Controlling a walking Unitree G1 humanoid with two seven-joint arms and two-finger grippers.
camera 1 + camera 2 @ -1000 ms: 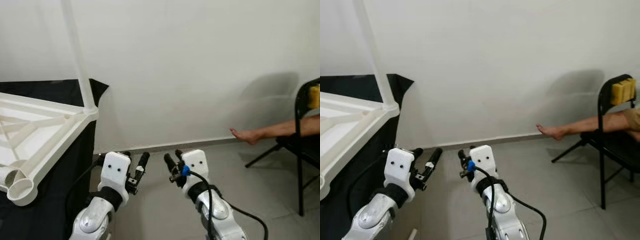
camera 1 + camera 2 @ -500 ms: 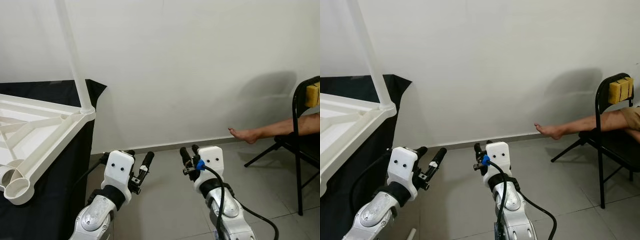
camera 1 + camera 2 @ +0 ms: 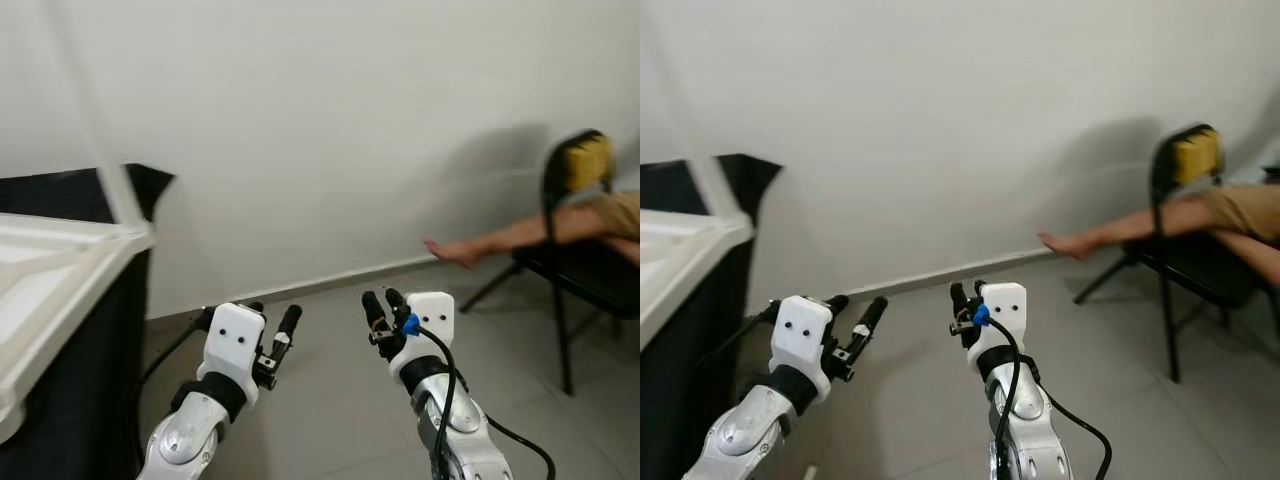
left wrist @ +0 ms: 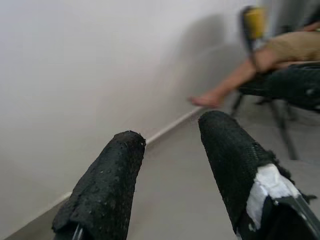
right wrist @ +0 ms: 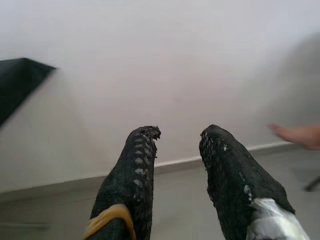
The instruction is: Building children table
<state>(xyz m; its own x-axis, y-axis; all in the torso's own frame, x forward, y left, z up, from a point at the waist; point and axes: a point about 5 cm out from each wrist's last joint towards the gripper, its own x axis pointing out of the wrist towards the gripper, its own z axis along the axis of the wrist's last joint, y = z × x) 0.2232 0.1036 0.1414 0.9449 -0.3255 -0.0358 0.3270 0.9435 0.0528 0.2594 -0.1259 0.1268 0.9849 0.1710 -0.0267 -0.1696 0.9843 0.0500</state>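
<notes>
Head views: the left gripper [image 3: 268,322] and right gripper [image 3: 380,309], fingers apart and empty, hover over grey floor tiles [image 3: 330,400] facing a white wall [image 3: 320,130]. The white children's table [image 3: 50,290] lies on black cloth [image 3: 120,330] left of the left gripper. A person's bare foot [image 3: 452,252] and black chair [image 3: 570,260] sit right of the right gripper.

Left wrist view: spread fingers [image 4: 107,185] point toward the foot.

Right wrist view: parted fingers [image 5: 132,175] face the wall.

White table frame [image 3: 60,260] motion-blurred and cut off at left edge, seated person [image 3: 1200,215] cropped at right edge
</notes>
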